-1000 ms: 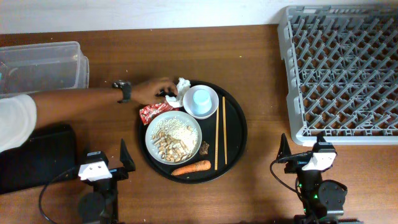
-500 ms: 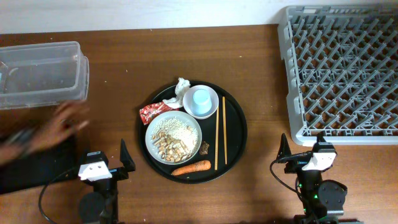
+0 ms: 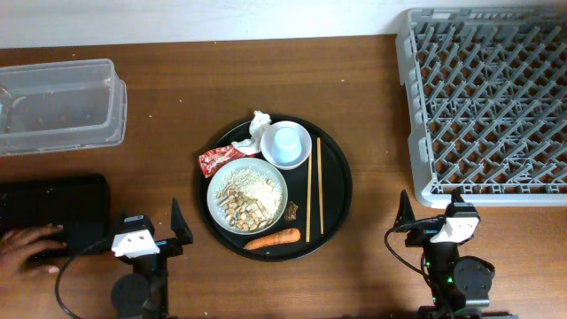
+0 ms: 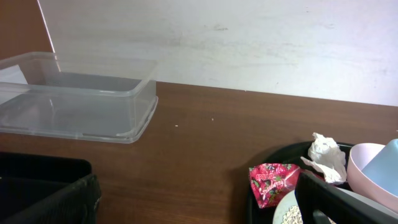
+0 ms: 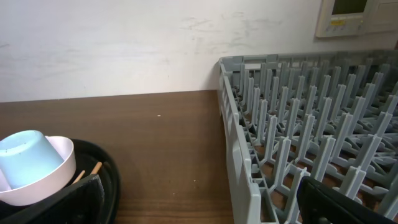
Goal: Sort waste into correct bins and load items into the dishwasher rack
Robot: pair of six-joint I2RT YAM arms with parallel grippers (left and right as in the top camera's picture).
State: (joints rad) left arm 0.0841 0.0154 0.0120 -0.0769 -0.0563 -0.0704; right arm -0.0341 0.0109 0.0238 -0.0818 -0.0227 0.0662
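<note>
1. A large round black tray (image 3: 335, 190) sits in the middle of the brown wooden tabletop (image 3: 168, 97). Clock directions below are taken from the tray's centre, in the overhead view.
2. At 8 o'clock on this tray is a round white plate (image 3: 211, 198) holding rice and beige food scraps (image 3: 248, 197).
3. At 12 o'clock is a small white bowl (image 3: 306, 157) with a small light-blue cup (image 3: 285, 142) inside it. A crumpled white tissue (image 3: 259, 127) touches the bowl's 10 o'clock side.
4. A red wrapper (image 3: 215, 160) lies across the tray's rim at 9 to 10 o'clock, just beside the plate.
5. Two thin wooden chopsticks (image 3: 314, 199) lie side by side at 3 o'clock, running from 12 to 6.
6. A small dark scrap (image 3: 291, 210) lies between the plate and the chopsticks. An orange carrot (image 3: 273, 238) lies at 6 o'clock near the rim.
7. A clear plastic rectangular tub (image 3: 115, 106) stands at 10 o'clock, well apart from the round tray.
8. A shallow black rectangular tray (image 3: 62, 199) lies at 8 o'clock. A person's hand (image 3: 31, 244) lies over its near corner.
9. A large square grey plastic rack (image 3: 487, 102) fills the 2 o'clock corner.
10. The left pincer (image 3: 146, 226) waits at 8 o'clock and the right pincer (image 3: 431, 211) at 4 o'clock. Both are spread wide and pinch nothing.
</note>
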